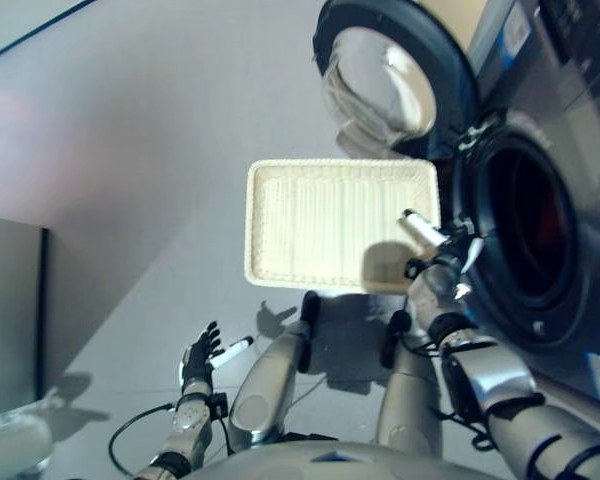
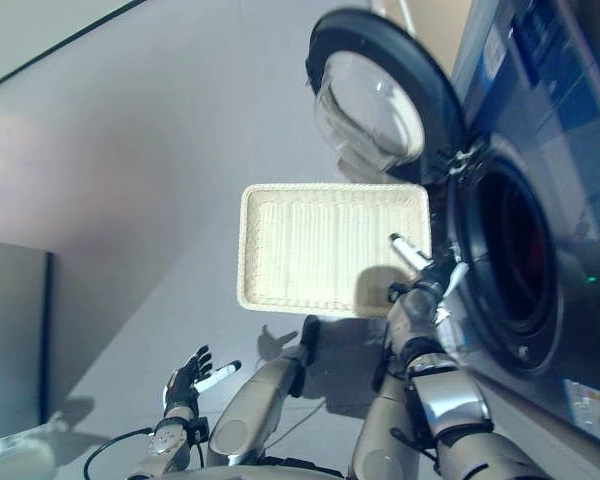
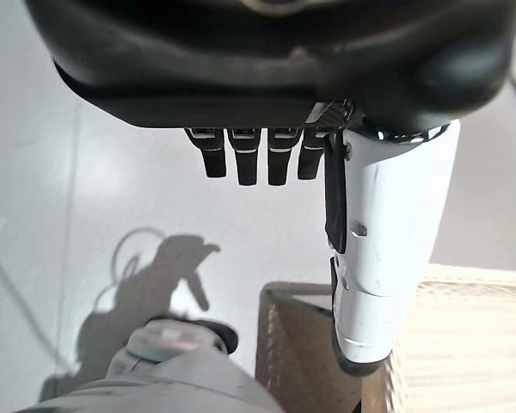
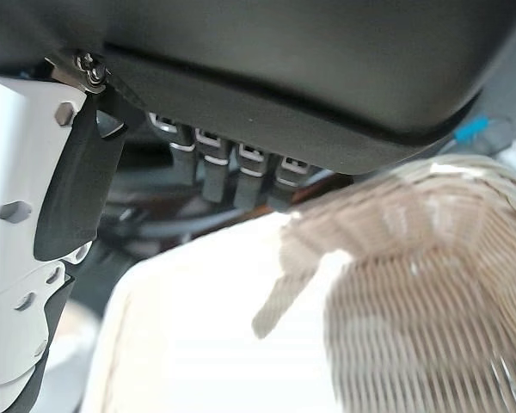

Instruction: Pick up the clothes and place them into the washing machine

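Note:
The white wicker basket (image 1: 320,230) lies on the floor in front of me, with nothing in it. To its right stands the washing machine, its round door (image 1: 390,80) swung wide open and its drum opening (image 1: 525,235) dark, with a faint reddish patch inside. No clothes show outside the drum. My right hand (image 1: 438,262) hovers between the basket's right edge and the drum's rim, its fingers straight and holding nothing; the right wrist view shows the basket's weave (image 4: 413,284) just beyond them. Low at the left, my left hand (image 1: 198,358) is spread open over the floor.
A dark grey cabinet (image 1: 10,310) stands at the left edge, with a pale round object (image 1: 10,445) at its foot. Grey floor stretches behind and to the left of the basket. The machine's front panel (image 1: 580,60) fills the right side.

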Available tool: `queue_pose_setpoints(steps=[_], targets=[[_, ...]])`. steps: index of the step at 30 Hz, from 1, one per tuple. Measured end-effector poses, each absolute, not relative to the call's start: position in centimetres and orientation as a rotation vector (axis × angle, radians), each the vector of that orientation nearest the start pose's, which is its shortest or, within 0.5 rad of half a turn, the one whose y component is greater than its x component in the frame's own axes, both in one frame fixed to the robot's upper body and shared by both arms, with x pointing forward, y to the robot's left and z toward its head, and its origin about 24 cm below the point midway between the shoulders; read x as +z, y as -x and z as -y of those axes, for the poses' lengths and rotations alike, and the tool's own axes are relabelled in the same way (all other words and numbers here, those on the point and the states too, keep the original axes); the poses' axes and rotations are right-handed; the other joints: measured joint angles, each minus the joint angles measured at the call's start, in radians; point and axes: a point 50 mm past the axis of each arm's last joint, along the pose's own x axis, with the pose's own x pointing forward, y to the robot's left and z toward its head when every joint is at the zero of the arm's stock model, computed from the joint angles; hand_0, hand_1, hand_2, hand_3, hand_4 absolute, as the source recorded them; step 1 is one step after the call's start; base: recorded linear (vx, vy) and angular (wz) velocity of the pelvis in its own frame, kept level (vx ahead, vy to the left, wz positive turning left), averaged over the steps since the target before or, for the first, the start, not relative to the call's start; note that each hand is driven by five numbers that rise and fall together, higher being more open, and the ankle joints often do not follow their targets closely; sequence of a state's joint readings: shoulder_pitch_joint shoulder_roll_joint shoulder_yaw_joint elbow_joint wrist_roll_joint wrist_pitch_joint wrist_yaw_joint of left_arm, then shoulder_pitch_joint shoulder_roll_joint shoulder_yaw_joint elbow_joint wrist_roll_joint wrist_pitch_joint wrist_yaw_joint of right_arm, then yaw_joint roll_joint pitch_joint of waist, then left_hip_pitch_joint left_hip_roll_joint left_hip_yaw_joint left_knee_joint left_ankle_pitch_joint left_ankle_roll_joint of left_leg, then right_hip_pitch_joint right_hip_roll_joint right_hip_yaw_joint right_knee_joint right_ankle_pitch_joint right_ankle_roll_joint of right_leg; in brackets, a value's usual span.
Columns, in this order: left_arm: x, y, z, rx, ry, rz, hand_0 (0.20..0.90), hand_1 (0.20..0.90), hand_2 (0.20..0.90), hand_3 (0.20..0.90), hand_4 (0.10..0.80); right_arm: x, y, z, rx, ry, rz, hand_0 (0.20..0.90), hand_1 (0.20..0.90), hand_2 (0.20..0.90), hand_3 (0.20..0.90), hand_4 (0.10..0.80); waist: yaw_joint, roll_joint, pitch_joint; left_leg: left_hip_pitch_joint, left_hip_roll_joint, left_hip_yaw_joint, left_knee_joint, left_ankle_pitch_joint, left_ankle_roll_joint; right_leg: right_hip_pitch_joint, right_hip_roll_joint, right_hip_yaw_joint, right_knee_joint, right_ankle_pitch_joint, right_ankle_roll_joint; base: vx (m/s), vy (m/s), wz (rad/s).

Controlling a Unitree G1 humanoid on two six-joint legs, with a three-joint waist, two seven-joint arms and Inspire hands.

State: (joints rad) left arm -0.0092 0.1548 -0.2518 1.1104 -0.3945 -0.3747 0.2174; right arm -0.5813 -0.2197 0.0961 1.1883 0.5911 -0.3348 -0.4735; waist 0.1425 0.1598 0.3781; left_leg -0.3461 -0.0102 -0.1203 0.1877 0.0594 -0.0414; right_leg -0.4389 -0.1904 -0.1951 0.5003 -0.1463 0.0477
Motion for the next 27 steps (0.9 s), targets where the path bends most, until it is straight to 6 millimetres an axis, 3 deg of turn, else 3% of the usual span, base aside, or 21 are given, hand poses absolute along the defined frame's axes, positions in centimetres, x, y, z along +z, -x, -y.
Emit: queue_pose_setpoints(steps=[3, 8, 12, 15, 18, 22, 24, 27], targets=[[-14.2, -13.1, -20.6, 0.314, -0.066, -0.789, 0.900, 0.900, 0.900, 0.900, 0.800, -5.2, -28.6, 21.4, -0.638, -0.165, -0.430, 0.900, 0.900, 0.900, 0.900, 0.800, 0.015, -0.071, -0.081, 0.027, 0.007, 0.000, -0.029, -0.010, 0.007, 0.043, 0.001, -0.016, -0.050, 0.003, 0.003, 0.171, -0.039, 0.10], [-15.0, -11.1, -21.7, 0.349, -0.104, -0.882, 0.900, 0.900, 0.900, 0.900, 0.800, -9.0, -24.0, 21.8, -0.614, -0.050, -0.589, 0.900, 0.900, 0.900, 0.900, 0.800, 0.008, -0.124, -0.165, 0.127, 0.005, 0.007, -0.075, -0.013, 0.036, 0.182, 0.005, -0.037, -0.168, 0.038, 0.032, 0.121, -0.035, 0.04], [-15.4, -9.9, -21.8, 0.350, -0.120, -0.923, 0.900, 0.900, 0.900, 0.900, 0.800, -11.3, -20.2, 23.5, -0.667, -0.036, -0.722, 0.900, 0.900, 0.900, 0.900, 0.800, 0.009, -0.136, -0.237, 0.194, -0.003, 0.004, -0.126, -0.009, 0.049, 0.268, 0.005, -0.050, -0.250, 0.060, 0.054, 0.089, -0.011, 0.04], [-15.7, -9.0, -21.9, 0.337, -0.145, -0.970, 0.900, 0.900, 0.900, 0.900, 0.800, -13.5, -15.7, 24.1, -0.688, -0.038, -0.864, 0.900, 0.900, 0.900, 0.900, 0.800, -0.002, -0.146, -0.299, 0.261, -0.002, 0.009, -0.168, -0.007, 0.054, 0.349, 0.008, -0.062, -0.313, 0.076, 0.074, 0.059, -0.019, 0.06], [-16.3, -6.8, -22.2, 0.319, -0.152, -1.060, 0.900, 0.900, 0.900, 0.900, 0.800, -15.1, -11.9, 23.6, -0.605, 0.004, -0.990, 0.900, 0.900, 0.900, 0.900, 0.800, -0.018, -0.161, -0.368, 0.298, -0.003, 0.025, -0.193, -0.011, 0.059, 0.384, 0.012, -0.063, -0.340, 0.074, 0.075, 0.011, -0.007, -0.04], [-16.7, -5.5, -22.2, 0.240, -0.179, -1.144, 0.900, 0.900, 0.900, 0.900, 0.800, -16.3, -7.2, 23.6, -0.551, 0.044, -1.128, 0.900, 0.900, 0.900, 0.900, 0.800, -0.049, -0.161, -0.404, 0.329, 0.001, 0.060, -0.206, -0.017, 0.060, 0.397, 0.017, -0.037, -0.349, 0.073, 0.072, -0.012, -0.011, -0.19], [-16.8, -5.3, -22.1, 0.183, -0.203, -1.160, 0.900, 0.900, 0.900, 0.900, 0.800, -16.6, -5.6, 23.3, -0.478, 0.109, -1.192, 0.900, 0.900, 0.900, 0.900, 0.800, -0.050, -0.160, -0.413, 0.340, 0.002, 0.071, -0.207, -0.020, 0.061, 0.398, 0.017, -0.029, -0.347, 0.073, 0.072, -0.037, -0.019, -0.19], [-16.9, -4.8, -22.0, 0.096, -0.250, -1.187, 0.900, 0.900, 0.900, 0.900, 0.800, -17.1, -3.5, 22.3, -0.238, 0.300, -1.276, 0.900, 0.900, 0.900, 0.900, 0.800, -0.075, -0.157, -0.421, 0.352, 0.009, 0.082, -0.212, -0.021, 0.060, 0.412, 0.020, -0.015, -0.349, 0.075, 0.075, -0.029, -0.023, -0.13]])
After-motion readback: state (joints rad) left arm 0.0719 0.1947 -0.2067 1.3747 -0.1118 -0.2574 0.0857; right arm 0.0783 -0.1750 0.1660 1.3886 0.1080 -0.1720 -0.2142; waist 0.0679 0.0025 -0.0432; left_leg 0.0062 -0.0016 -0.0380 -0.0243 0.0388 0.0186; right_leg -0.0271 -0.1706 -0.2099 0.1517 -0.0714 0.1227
